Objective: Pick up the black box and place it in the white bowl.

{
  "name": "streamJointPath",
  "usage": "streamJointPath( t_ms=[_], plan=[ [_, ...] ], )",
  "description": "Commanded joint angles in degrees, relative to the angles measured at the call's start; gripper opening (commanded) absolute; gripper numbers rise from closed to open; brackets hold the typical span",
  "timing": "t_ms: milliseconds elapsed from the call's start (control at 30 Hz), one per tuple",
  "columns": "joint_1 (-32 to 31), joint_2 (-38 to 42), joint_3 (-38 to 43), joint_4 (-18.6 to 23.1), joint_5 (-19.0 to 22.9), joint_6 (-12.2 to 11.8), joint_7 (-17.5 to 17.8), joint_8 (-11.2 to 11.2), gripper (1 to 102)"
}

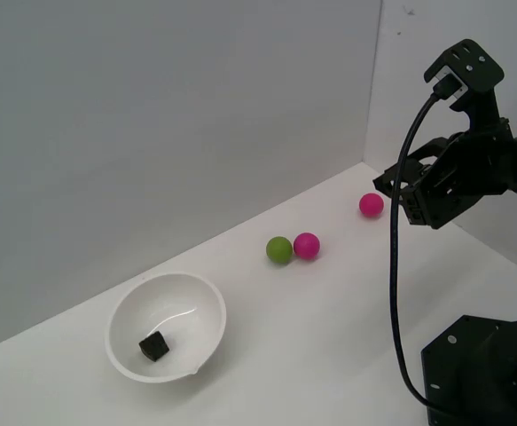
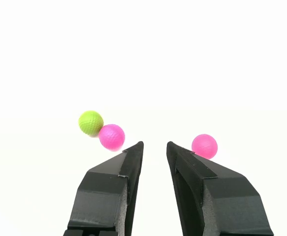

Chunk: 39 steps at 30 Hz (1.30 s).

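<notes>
Resting already inside the wide glossy white bowl (image 1: 125, 312), the tiny matte black cube (image 1: 154, 346), slightly off centre on the bowl floor, near the exterior view's lower left. Well apart from it, raised at the exterior view's right, the black two-fingered gripper (image 2: 154, 144): fingers parted, nothing between them. Between claw and bowl, a green ball (image 1: 279, 250) touching a pink ball (image 1: 307, 246); another pink ball (image 1: 372, 205) just beside the claw. No long axis to mind on a cube. Judged placed; open tabletop all round.
</notes>
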<state>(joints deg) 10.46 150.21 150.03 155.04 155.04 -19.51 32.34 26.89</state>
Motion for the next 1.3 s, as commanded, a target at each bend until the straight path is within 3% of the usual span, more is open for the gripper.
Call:
streamJointPath(
  t_ms=[0, 533, 1000, 1267],
  plan=[
    [1.8, 1.6, 1.8, 0.5, 0.4, -0.8, -0.4, 0.9, 25],
    [6.2, 12.5, 12.6, 3.5, 3.3, -1.0, 0.0, -1.9, 25],
    [6.4, 4.7, 5.0, 2.7, 2.6, -0.9, -0.1, -2.0, 26],
    [6.8, 5.6, 5.9, 2.8, 2.7, -0.8, 0.0, -1.9, 26]
  ],
)
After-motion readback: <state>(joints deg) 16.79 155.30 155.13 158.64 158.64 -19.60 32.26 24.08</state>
